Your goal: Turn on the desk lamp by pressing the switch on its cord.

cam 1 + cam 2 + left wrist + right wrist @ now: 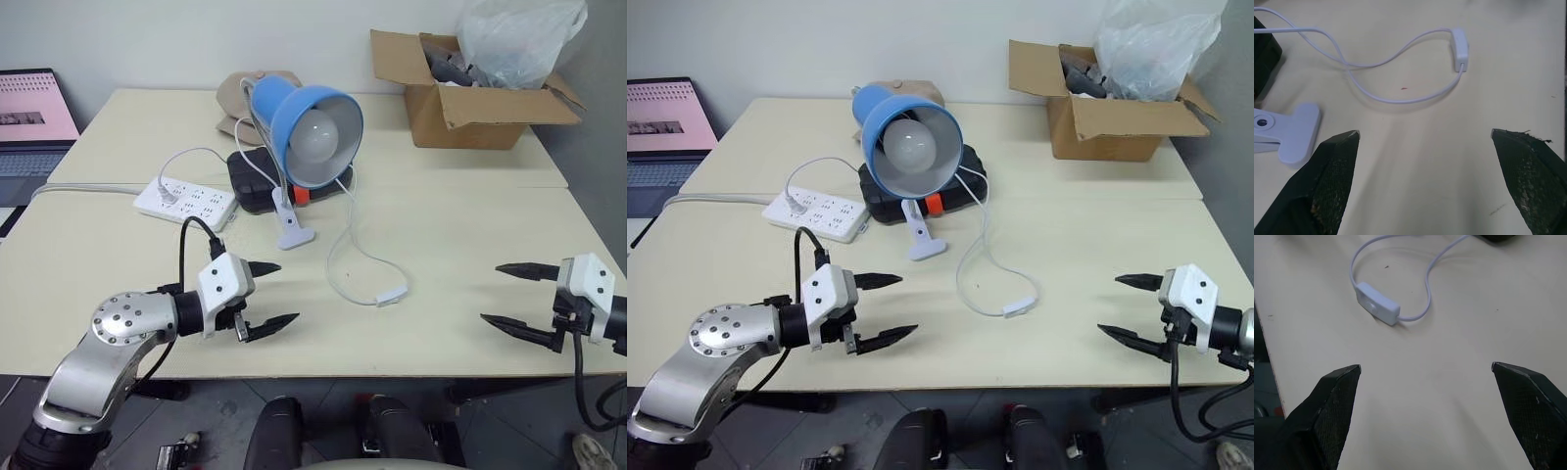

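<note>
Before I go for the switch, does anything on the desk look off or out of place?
Mostly fine. The desk lamp is clipped to a black case by its white clip base, and the shade leans over the case. The switch lies free on its looping cord.

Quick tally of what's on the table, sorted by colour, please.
White: 3 - switch, cord, power strip
Blue: 1 - desk lamp
Black: 1 - box
Brown: 1 - cardboard box
Tan: 1 - cap
Total: 7
</note>
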`<state>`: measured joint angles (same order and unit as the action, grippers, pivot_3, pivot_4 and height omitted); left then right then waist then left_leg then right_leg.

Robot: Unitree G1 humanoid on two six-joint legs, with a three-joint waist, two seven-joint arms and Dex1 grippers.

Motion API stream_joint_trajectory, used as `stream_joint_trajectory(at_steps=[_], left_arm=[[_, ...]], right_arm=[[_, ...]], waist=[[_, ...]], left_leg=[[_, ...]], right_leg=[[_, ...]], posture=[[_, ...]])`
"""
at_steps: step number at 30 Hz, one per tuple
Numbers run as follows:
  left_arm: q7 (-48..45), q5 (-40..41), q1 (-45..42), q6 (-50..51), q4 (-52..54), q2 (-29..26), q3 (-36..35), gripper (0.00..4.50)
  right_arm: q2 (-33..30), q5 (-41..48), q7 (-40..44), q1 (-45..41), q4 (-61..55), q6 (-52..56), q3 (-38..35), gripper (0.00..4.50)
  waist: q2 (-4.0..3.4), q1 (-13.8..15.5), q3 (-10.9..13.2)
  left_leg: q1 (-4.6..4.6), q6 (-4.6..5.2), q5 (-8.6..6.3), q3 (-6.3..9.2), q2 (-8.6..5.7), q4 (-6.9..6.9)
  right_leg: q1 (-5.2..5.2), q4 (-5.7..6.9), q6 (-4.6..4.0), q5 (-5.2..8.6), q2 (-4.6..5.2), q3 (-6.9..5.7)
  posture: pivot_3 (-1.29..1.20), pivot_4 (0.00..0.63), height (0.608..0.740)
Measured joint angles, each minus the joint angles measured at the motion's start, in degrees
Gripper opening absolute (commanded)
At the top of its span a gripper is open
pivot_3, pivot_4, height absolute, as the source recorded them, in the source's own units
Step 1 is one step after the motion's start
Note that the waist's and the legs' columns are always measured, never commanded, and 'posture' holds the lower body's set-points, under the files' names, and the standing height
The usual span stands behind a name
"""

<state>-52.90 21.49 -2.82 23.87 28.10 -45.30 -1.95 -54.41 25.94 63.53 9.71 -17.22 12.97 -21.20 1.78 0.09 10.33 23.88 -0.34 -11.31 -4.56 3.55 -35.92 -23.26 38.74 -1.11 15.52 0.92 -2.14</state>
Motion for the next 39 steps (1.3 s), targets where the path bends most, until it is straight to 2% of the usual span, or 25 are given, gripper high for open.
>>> stream_joint_trajectory(at_steps=[8,13,15,22,24,30,34,39], left_arm=[[2.1,0.1,-1.6,-0.4,-0.9,1.9,0.0,4.48],[6.0,-4.9,-3.0,-2.8,-2.4,3.8,1.5,4.48],[6.8,-5.9,-3.8,-4.3,-3.6,6.3,2.7,4.48],[5.1,-5.8,-3.0,-8.1,-3.9,7.4,4.3,4.48],[4.7,-6.2,-3.0,-8.4,-4.0,7.4,5.6,4.48],[6.0,-11.2,-9.3,-10.0,-9.9,12.1,12.7,4.48],[5.8,-13.1,-14.4,-10.1,-13.9,16.9,18.1,4.48],[4.7,-13.9,-16.5,-7.8,-16.5,21.0,23.3,4.48]], right_arm=[[0.5,0.0,-1.2,-0.5,-2.0,1.4,0.6,4.50],[0.6,-0.1,-1.2,-0.5,-1.7,1.2,0.6,4.50],[1.3,-0.1,-1.4,-0.4,-1.7,1.1,0.7,4.50],[2.2,-0.1,-1.7,0.9,-2.8,1.2,0.6,4.50],[2.2,0.0,-1.7,1.1,-3.2,1.3,0.5,4.50],[2.2,0.3,-2.9,2.3,-6.9,3.6,-0.1,4.50],[2.1,1.4,-5.1,3.5,-11.1,8.2,-0.6,4.50],[1.3,2.4,-8.4,5.7,-15.8,15.9,-1.9,4.50]], waist=[[0.00,0.0,0.0],[0.00,0.0,0.0],[0.01,0.1,0.0],[0.01,0.0,0.0],[0.01,0.0,0.0],[0.00,0.4,0.0],[0.01,0.6,0.0],[0.01,0.5,0.0]], left_leg=[[0.00,0.00,0.00,-0.01,0.00,0.01],[-0.01,0.01,0.00,0.00,-0.02,-0.02],[0.01,0.01,0.00,0.00,-0.01,-0.03],[-0.01,0.00,0.00,-0.01,0.01,-0.02],[-0.01,0.01,0.00,0.00,-0.01,-0.05],[0.00,0.02,0.01,0.03,-0.06,-0.15],[0.03,0.02,0.02,0.02,-0.07,-0.14],[0.04,0.02,0.01,0.05,-0.05,-0.12]], right_leg=[[0.00,0.01,0.12,-0.07,0.00,0.00],[0.02,0.02,0.16,-0.10,0.00,0.01],[0.02,0.02,0.18,-0.10,0.00,0.01],[0.01,0.05,0.17,-0.10,-0.03,0.03],[0.02,0.06,0.19,-0.11,-0.03,0.03],[0.06,0.10,0.29,-0.18,-0.02,0.07],[0.05,0.08,0.29,-0.17,-0.04,0.09],[0.04,0.10,0.28,-0.16,-0.11,0.11]], posture=[[0.00,0.150,0.740],[0.00,0.150,0.740],[0.00,0.150,0.740],[0.00,0.150,0.740],[0.00,0.150,0.740],[0.00,0.150,0.740],[0.00,0.150,0.740],[0.00,0.150,0.740]])
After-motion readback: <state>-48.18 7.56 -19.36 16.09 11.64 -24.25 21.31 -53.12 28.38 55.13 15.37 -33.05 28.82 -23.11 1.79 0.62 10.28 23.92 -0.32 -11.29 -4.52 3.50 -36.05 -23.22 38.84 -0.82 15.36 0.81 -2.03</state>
